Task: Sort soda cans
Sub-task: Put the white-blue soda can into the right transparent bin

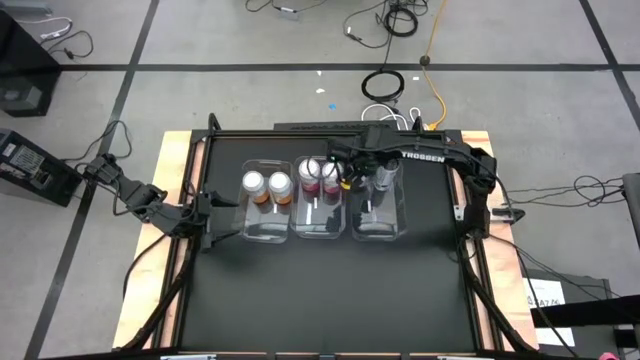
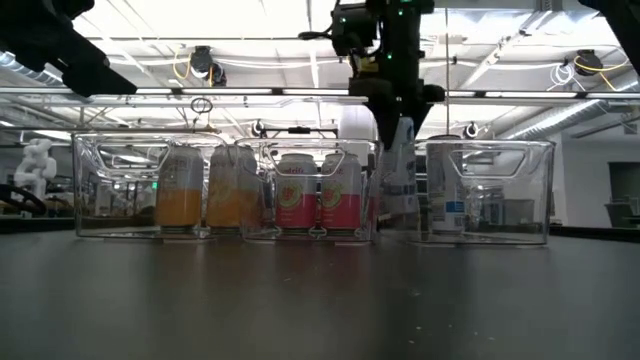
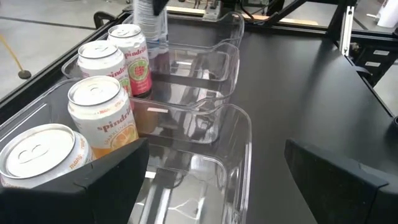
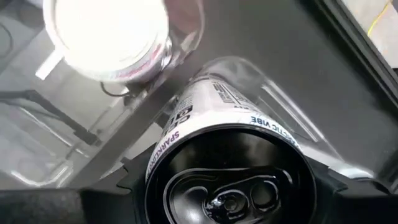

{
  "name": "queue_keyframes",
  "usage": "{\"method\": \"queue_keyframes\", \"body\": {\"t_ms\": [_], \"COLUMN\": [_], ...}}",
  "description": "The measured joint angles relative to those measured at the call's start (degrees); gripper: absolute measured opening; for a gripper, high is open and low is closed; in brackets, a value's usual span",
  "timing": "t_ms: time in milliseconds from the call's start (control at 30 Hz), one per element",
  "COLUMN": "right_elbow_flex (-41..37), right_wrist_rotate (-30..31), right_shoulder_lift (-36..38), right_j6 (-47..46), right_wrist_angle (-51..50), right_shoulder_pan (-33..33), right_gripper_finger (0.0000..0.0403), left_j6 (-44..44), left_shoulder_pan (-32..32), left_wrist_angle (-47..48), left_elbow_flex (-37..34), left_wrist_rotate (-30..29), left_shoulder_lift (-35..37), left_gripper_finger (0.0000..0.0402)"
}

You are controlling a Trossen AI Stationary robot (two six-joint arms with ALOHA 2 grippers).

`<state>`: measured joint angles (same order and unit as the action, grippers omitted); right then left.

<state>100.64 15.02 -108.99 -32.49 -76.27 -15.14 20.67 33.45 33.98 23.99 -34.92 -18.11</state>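
The right gripper (image 1: pixel 378 180) covers the white can's (image 4: pixel 233 158) body from above; its fingers are cut off at the wrist view's lower edge, and the can's label is mostly unreadable.

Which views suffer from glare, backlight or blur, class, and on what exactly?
Right wrist view: a can top is blown out white, while the can held by the right gripper looks soft up close. Low view: bright ceiling lights backlight the clear bins, so the arms show as silhouettes. High view: evenly lit, with reflections on the bin walls. Left wrist view: sharp orange cans.
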Motion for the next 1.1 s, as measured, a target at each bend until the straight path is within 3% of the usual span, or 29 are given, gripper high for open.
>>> {"method": "queue_keyframes", "body": {"t_ms": [267,767,1100], "right_elbow_flex": [-3.4,-4.92,-4.94], "right_wrist_rotate": [-5.0,-7.82,-7.65], "right_shoulder_lift": [-0.24,-0.2,-0.2], "right_j6": [1.88,3.85,4.07], "right_wrist_angle": [2.19,8.26,8.55], "right_shoulder_pan": [-5.35,-8.67,-8.81], "right_gripper_finger": [0.0235,0.0235,0.0293], "left_j6": [0.23,2.65,2.99], "left_shoulder_pan": [0.0,0.01,0.0], "left_wrist_angle": [-0.02,-0.07,-0.05], "left_elbow_flex": [0.0,0.0,0.0], "left_wrist_rotate": [1.78,3.23,3.34], "left_shoulder_lift": [0.02,0.0,0.0], "left_gripper_finger": [0.0383,0.0383,0.0383]}}
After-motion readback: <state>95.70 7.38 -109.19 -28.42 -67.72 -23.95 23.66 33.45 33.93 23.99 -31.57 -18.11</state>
